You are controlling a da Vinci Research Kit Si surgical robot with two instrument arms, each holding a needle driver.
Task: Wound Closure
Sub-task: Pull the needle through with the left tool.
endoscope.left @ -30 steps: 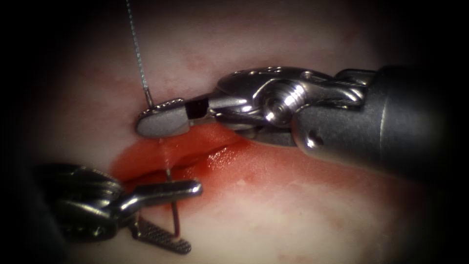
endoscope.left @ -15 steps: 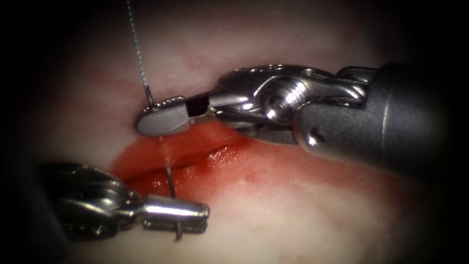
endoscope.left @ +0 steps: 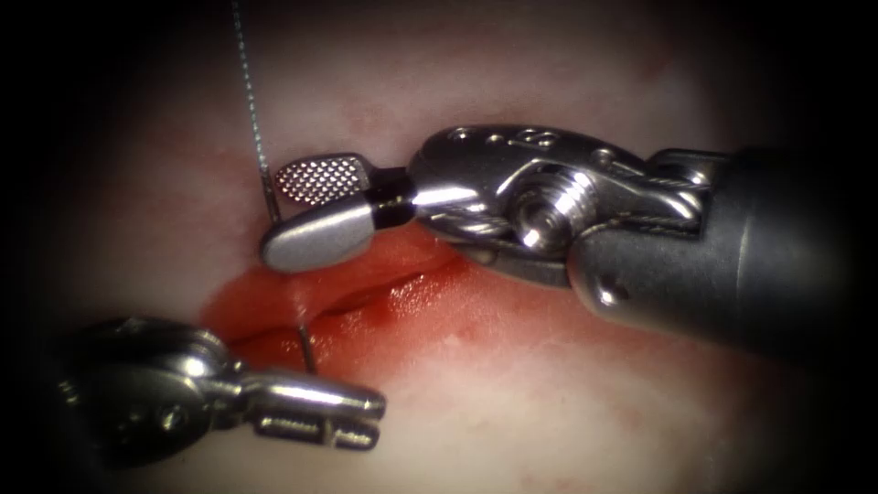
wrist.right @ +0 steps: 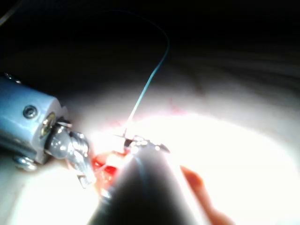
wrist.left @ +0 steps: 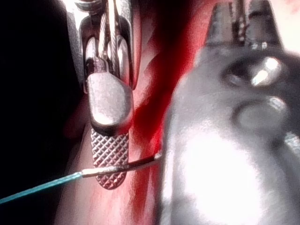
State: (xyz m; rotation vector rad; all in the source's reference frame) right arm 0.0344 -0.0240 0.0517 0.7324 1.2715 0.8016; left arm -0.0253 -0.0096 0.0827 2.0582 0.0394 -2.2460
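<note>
The curved needle stands in the tissue across the left end of the red cut. My left tool comes in low on the left and is shut on the needle's tip part, just on the near side of the cut. My right tool hangs over the cut's far edge with its jaws open. The needle's tail stands free between them. The teal thread runs up from the tail. In the left wrist view the tail lies across the right tool's ribbed jaw face, with the thread trailing off.
Red fluid wets the cut and the pale tissue near it. The right tool's thick shaft covers the cut's right part. In the right wrist view the left tool's shaft sits beside the wound, and the thread arcs upward.
The left jaws, open around the needle's emerging tip a second ago, have shut on it. The right jaws, shut on the needle's tail until now, have opened and let it go.
</note>
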